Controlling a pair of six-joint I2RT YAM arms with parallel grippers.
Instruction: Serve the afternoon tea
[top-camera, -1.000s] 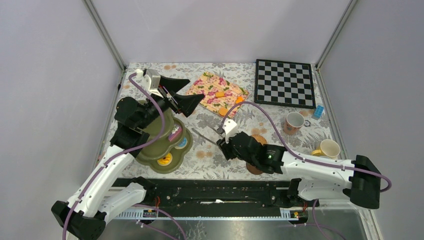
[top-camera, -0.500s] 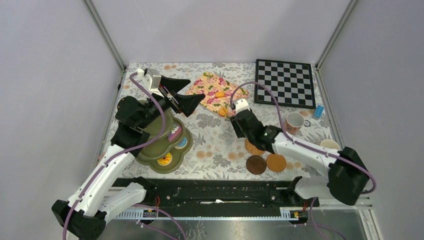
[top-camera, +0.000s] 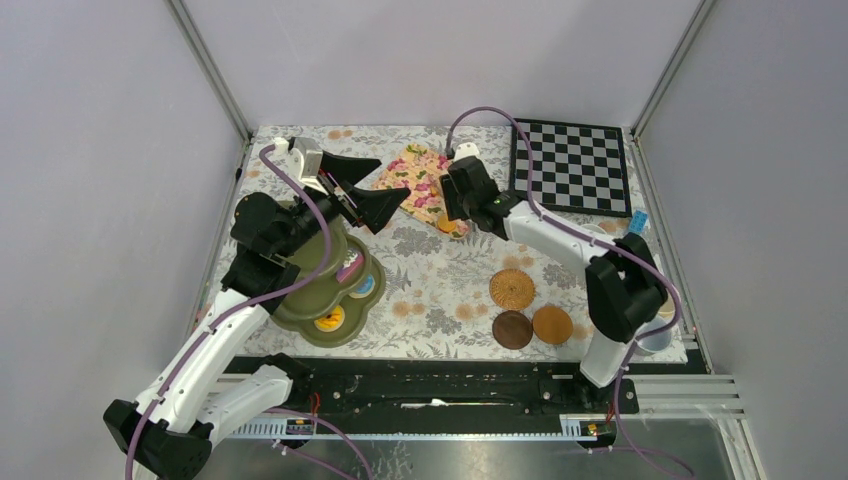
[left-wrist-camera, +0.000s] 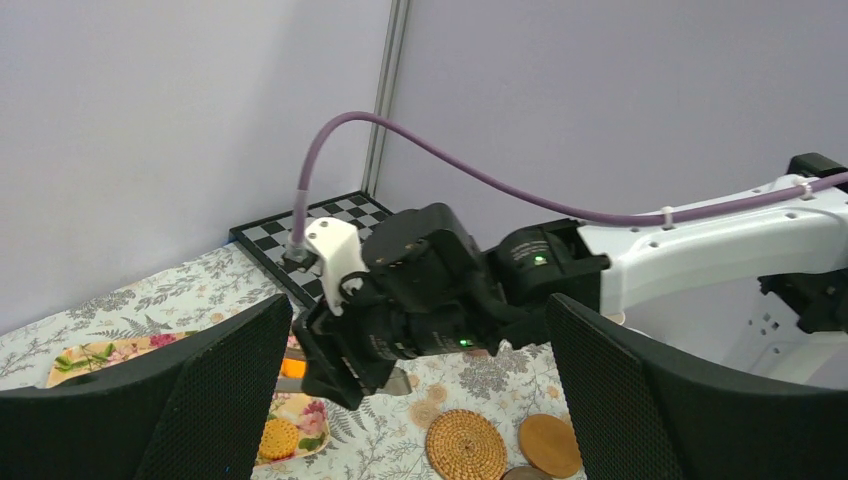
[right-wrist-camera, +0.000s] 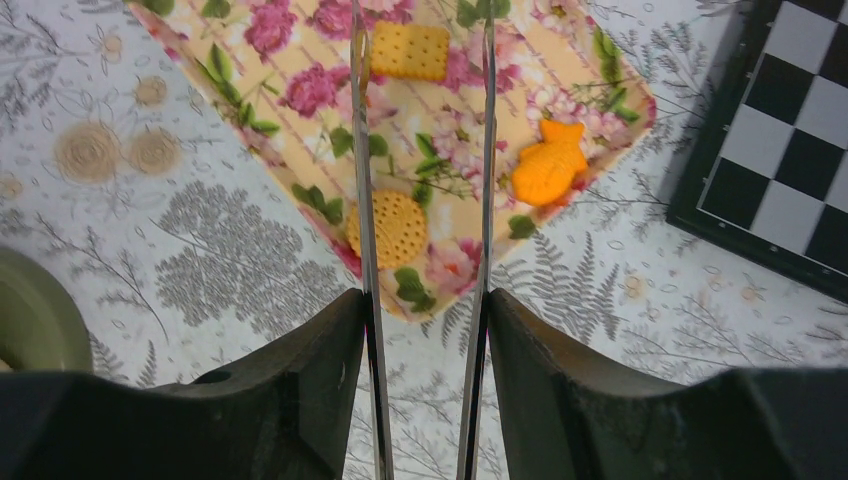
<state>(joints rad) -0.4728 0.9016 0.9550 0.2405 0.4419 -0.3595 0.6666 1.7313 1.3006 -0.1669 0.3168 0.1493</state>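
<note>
Right wrist view: the right tool (right-wrist-camera: 425, 300) is closed on the metal tongs (right-wrist-camera: 362, 150), whose two thin blades reach forward over the floral tray (right-wrist-camera: 300, 90) at the far middle of the desk (right-wrist-camera: 200, 250). A round biscuit (right-wrist-camera: 398, 228) lies flat partly between the blades, which stand apart with the left one over its left part and do not appear to touch it. A square biscuit (right-wrist-camera: 410, 50) lies farther along the tray, and a fish-shaped pastry (right-wrist-camera: 548, 162) lies to the right, near the chessboard (right-wrist-camera: 790, 190). By judgement the biscuit is light, rigid and thin. Smooth metal may slide on it, so the blades should pinch opposite edges across its widest part.

Top external view: the left tool (top-camera: 388, 180) is spread wide and empty, held above the olive stand (top-camera: 295, 322). Three coasters (top-camera: 511, 289) sit bare at the near right.

Not resolved: the blade tips are cut off at the upper edge of the wrist view, blade height above the tray cannot be told, and the right arm covers the desk's right edge
</note>
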